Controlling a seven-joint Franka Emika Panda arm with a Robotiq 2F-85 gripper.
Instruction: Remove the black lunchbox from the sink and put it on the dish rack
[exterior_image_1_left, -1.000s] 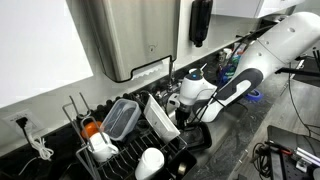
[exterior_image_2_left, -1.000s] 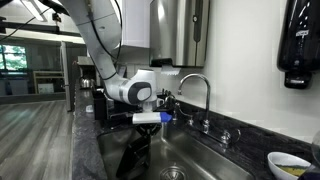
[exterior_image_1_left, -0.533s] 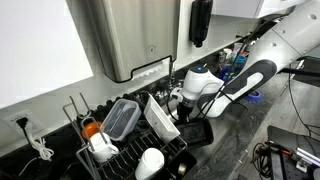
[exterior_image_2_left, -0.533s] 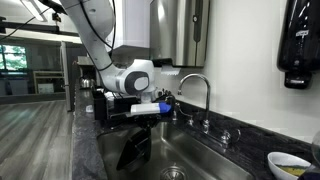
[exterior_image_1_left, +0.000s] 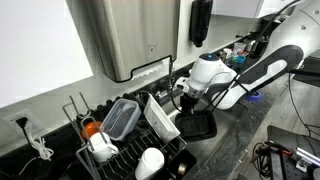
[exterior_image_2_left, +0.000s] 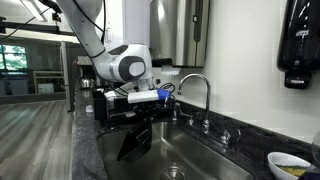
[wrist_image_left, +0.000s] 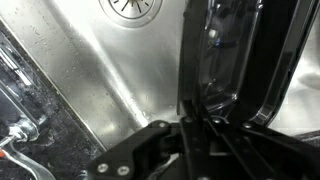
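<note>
The black lunchbox (exterior_image_1_left: 197, 124) hangs from my gripper (exterior_image_1_left: 188, 104), lifted above the sink (exterior_image_2_left: 190, 152) floor. It also shows as a dark tub dangling in the basin in an exterior view (exterior_image_2_left: 134, 143). In the wrist view my gripper (wrist_image_left: 192, 118) is shut on the lunchbox's wall (wrist_image_left: 222, 55), with the steel sink floor (wrist_image_left: 110, 60) and its drain below. The dish rack (exterior_image_1_left: 120, 150), black wire with prongs, stands beside the sink and holds dishes.
The rack holds a clear grey-rimmed container (exterior_image_1_left: 121, 117), a white tilted dish (exterior_image_1_left: 162, 117), white cups (exterior_image_1_left: 150, 162) and an orange item (exterior_image_1_left: 90, 128). The chrome faucet (exterior_image_2_left: 197, 85) rises behind the sink. A steel dispenser (exterior_image_1_left: 125, 35) hangs on the wall above.
My gripper has risen with the lunchbox in it, lifting it higher in the basin.
</note>
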